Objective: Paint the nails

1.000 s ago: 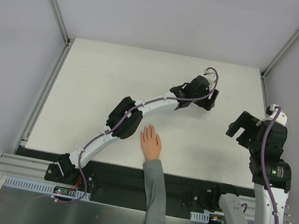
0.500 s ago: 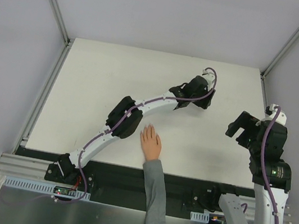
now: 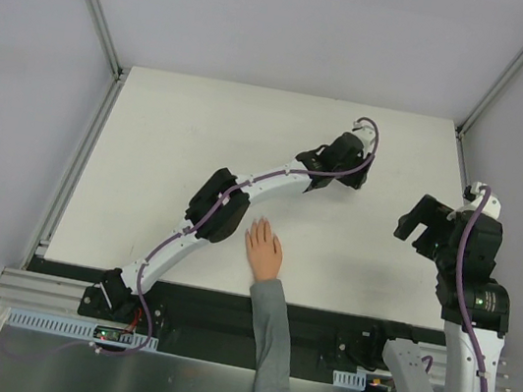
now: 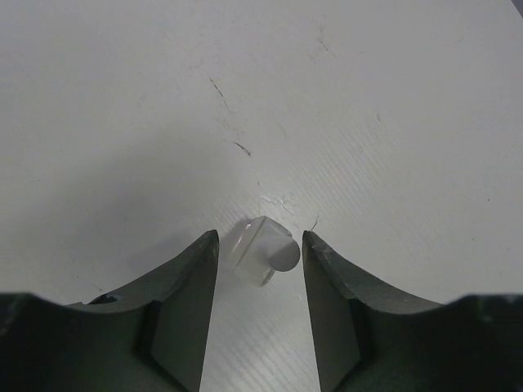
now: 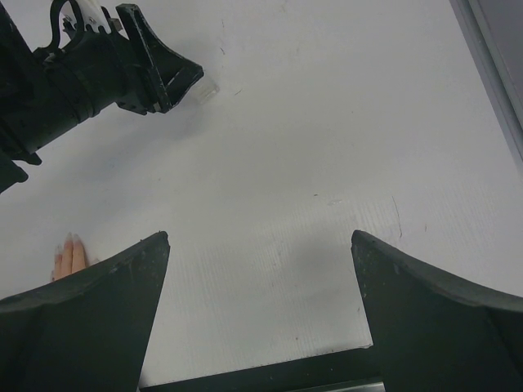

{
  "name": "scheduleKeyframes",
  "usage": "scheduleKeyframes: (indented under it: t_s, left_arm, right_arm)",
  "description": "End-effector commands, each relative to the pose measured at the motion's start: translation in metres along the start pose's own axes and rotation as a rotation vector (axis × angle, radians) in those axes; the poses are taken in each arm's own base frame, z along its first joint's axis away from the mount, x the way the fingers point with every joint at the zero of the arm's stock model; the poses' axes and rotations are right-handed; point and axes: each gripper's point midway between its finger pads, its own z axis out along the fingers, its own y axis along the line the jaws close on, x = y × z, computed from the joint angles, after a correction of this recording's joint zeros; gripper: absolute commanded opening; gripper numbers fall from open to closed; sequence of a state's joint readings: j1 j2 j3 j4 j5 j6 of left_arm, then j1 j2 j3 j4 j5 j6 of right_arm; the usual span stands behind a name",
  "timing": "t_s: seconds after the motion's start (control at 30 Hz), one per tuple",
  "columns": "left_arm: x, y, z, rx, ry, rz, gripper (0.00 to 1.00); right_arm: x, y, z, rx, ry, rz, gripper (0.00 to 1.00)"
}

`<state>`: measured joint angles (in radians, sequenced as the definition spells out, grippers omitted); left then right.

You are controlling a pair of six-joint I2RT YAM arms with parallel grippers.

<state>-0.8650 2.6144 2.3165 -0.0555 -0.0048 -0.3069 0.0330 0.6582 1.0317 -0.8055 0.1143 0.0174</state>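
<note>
A pale peach-pink hand (image 3: 263,249) with a grey sleeve (image 3: 269,347) lies flat at the table's near edge, fingers together. Its nails (image 3: 259,224) are too small to tell from the skin. The fingertips also show in the right wrist view (image 5: 67,255). My left gripper (image 3: 357,176) reaches far right of centre and is open. In the left wrist view (image 4: 260,237) a small clear bottle (image 4: 263,251) lies on the table between its fingertips, not clamped. The bottle also shows in the right wrist view (image 5: 203,92). My right gripper (image 3: 408,224) is open and empty above the table's right side (image 5: 260,237).
The white table (image 3: 170,142) is bounded by metal rails on the left (image 3: 77,167) and right (image 3: 459,158). A dark strip (image 3: 205,302) runs along its near edge. My left arm's elbow (image 3: 218,205) sits just left of the hand.
My left gripper has shifted slightly left and farther away over the bottle. The hand and my right arm have not moved.
</note>
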Motion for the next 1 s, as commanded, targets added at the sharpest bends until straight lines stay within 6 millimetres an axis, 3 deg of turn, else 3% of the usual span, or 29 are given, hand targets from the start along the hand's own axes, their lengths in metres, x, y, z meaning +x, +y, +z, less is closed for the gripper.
scheduleKeyframes:
  t_s: [0.0, 0.27, 0.57, 0.6, 0.67, 0.73, 0.77, 0.83, 0.87, 0.9, 0.93, 0.97]
  left_arm:
    - [-0.024, -0.012, 0.001, 0.017, -0.075, -0.02, 0.42]
    - [-0.017, -0.016, 0.004, 0.036, -0.058, -0.045, 0.3]
    - [-0.016, -0.018, 0.003, 0.057, -0.051, -0.047, 0.3]
    - [-0.015, -0.019, 0.003, 0.06, -0.048, -0.043, 0.28]
    - [-0.016, -0.019, 0.002, 0.065, -0.047, -0.043, 0.11]
    - [-0.025, -0.02, -0.006, 0.074, -0.051, -0.062, 0.0]
    - [-0.021, -0.019, -0.009, 0.079, -0.033, -0.071, 0.0]
    - [-0.043, -0.028, -0.033, 0.135, -0.041, -0.073, 0.0]
    - [-0.032, -0.023, -0.038, 0.133, -0.004, -0.074, 0.0]
    - [-0.056, -0.036, -0.064, 0.191, -0.028, -0.067, 0.0]
    - [-0.062, -0.034, -0.076, 0.211, -0.023, -0.073, 0.0]
    - [-0.05, -0.031, -0.086, 0.228, 0.022, -0.081, 0.0]
  right_arm:
    - [-0.007, 0.002, -0.004, -0.015, -0.02, -0.007, 0.96]
    - [-0.006, 0.004, -0.002, -0.021, -0.007, -0.008, 0.96]
    - [-0.004, 0.005, 0.0, -0.024, 0.005, -0.007, 0.96]
    - [-0.004, 0.005, 0.0, -0.026, 0.006, -0.01, 0.96]
    - [-0.002, 0.006, 0.002, -0.028, 0.012, -0.008, 0.96]
    - [-0.001, 0.006, 0.003, -0.03, 0.02, -0.009, 0.96]
    - [-0.001, 0.007, 0.004, -0.04, 0.024, -0.039, 0.96]
    - [0.0, 0.012, 0.003, -0.071, 0.027, -0.055, 0.96]
    - [-0.003, 0.016, 0.004, -0.099, 0.011, -0.072, 0.96]
    - [0.002, 0.025, 0.004, -0.159, 0.018, -0.082, 0.96]
    - [0.003, 0.032, 0.005, -0.201, 0.014, -0.096, 0.96]
    - [0.001, 0.047, 0.003, -0.293, 0.002, -0.111, 0.96]
